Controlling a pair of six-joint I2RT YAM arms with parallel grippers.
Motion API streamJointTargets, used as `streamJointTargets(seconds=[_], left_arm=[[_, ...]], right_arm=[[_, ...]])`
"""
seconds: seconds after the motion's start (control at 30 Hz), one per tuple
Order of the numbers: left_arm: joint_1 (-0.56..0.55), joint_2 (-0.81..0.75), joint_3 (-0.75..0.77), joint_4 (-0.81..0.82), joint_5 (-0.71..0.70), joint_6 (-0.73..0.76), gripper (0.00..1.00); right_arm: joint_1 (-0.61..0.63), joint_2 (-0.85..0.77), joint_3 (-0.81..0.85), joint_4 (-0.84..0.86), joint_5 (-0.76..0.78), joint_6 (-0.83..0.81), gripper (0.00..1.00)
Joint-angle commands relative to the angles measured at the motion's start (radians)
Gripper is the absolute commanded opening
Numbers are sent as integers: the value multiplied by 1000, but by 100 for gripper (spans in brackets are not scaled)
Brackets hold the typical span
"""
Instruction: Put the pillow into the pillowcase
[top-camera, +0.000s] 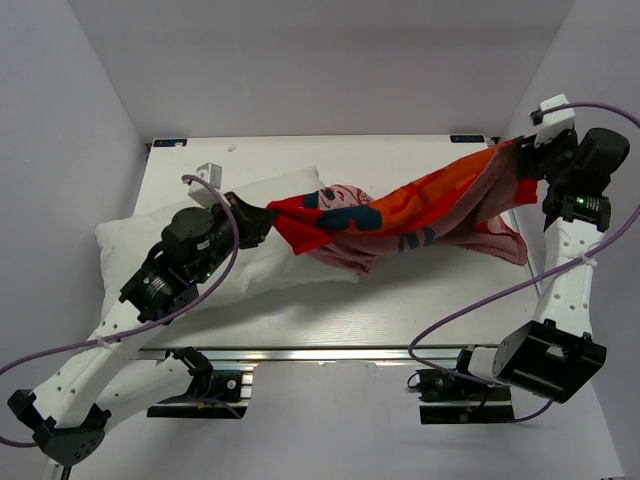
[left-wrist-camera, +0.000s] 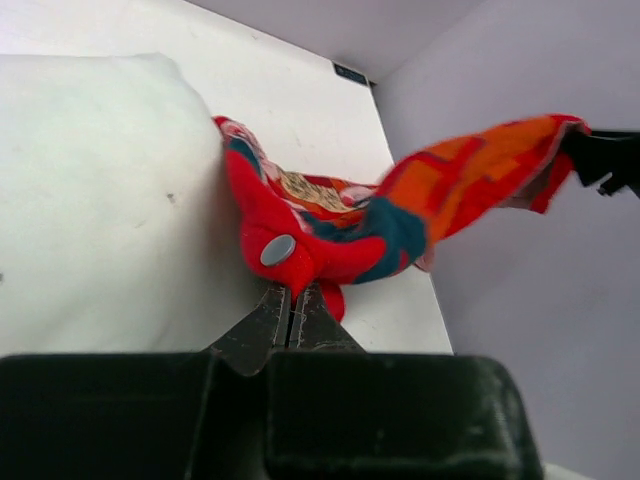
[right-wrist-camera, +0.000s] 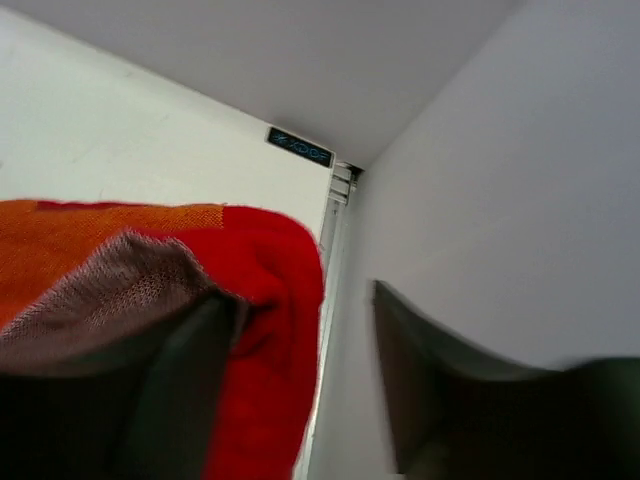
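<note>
The left claw (left-wrist-camera: 291, 300) is pinched together on a red corner of the pillowcase (top-camera: 420, 205), its tips buried in the fold. A round grey disc (left-wrist-camera: 278, 249), perhaps a snap, sits on the cloth just above them. The pillow (top-camera: 130, 240) lies on the surface (top-camera: 400, 300) directly beside and beneath this claw. Its middle is covered by the left arm in the overhead view, and its edges are cut off in the wrist view.

From this claw the case stretches as a raised, twisted band to the right claw (right-wrist-camera: 305, 310), whose jaws stand apart. The cloth's red and orange end, dull pink underside showing, drapes over one finger (right-wrist-camera: 185, 390); the other finger (right-wrist-camera: 420, 380) is bare and clear of it. From above, cloth hides those tips. Below the band a pink fold sags onto the surface.

The printed figures are crumpled, with only a face and dark teal patches showing. A small dark label (right-wrist-camera: 300, 148) on the surface's far edge, beyond the right claw, carries pale lettering too small to read.
</note>
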Motion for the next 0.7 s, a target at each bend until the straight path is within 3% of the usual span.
streamJointTargets(seconds=[0.0,0.03,0.07,0.1,0.27,0.33,0.4,0.43,0.47,0.57,0.63,0.67], left_arm=[[3,51,52,72,149,40,0],[3,87,58,72,191,40,0],[1,109,70,228,276,78,0],[3,129,75,253,322,80,0],[1,241,69,375,547,55,0],[1,263,43,428,636,32,0],[1,287,21,472,701,5,0],[1,295,3,477,722,-2,0],[1,302,-3,478,739,-6,0],[1,325,-28,446,769,-16,0],[-2,336,-46,408,798,-23,0],[-3,338,-60,387,806,-29,21]], right_arm=[[-5,-79,-43,-63,-205,-134,70],[-5,-123,-47,-84,-301,-163,77],[-5,-134,-40,-117,-357,-213,83],[-5,-122,38,-226,-395,-229,84],[-4,-105,187,-304,-631,-133,87],[34,-88,224,-415,-778,-97,87],[129,-93,212,-489,-759,-88,85],[192,-122,151,-502,-668,-73,85],[311,-142,105,-487,-628,-61,83],[471,-241,-97,-328,-496,137,83],[550,-252,-127,-276,-428,198,82],[565,-246,-123,-276,-404,217,82]])
